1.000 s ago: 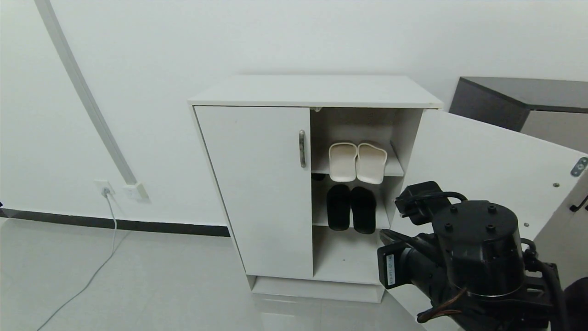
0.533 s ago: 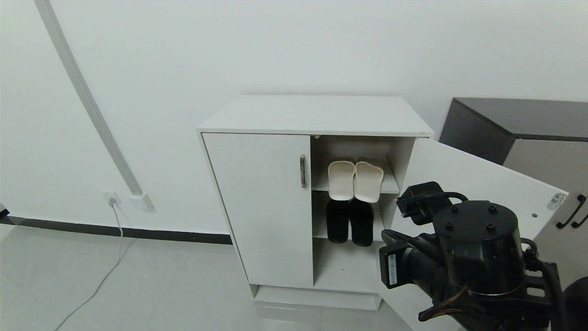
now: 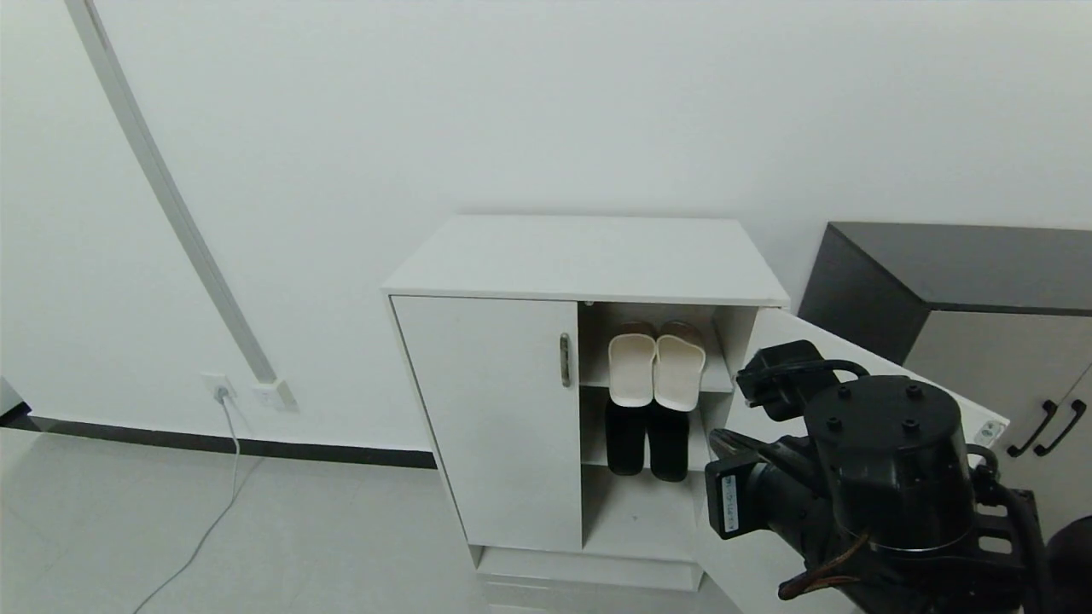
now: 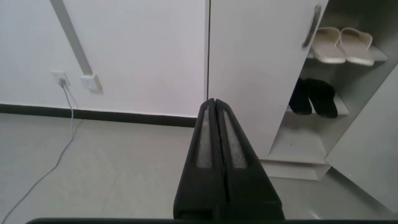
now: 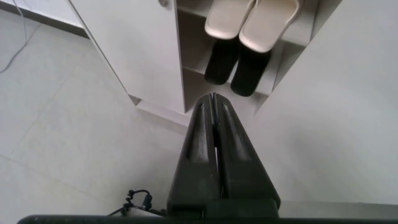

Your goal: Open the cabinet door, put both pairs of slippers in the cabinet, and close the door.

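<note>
Camera drawn back from cabinet (image 3: 589,264), wrist views reveal left gripper (image 4: 212,102), right gripper (image 5: 214,97) clenched empty

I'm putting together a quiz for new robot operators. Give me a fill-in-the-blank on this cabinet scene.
1. The white slippers sit directly ___ the black slippers.
2. The cabinet's right door stands ___.
3. The right hand is shut and holds ___.
Missing words: above; open; nothing.
</note>
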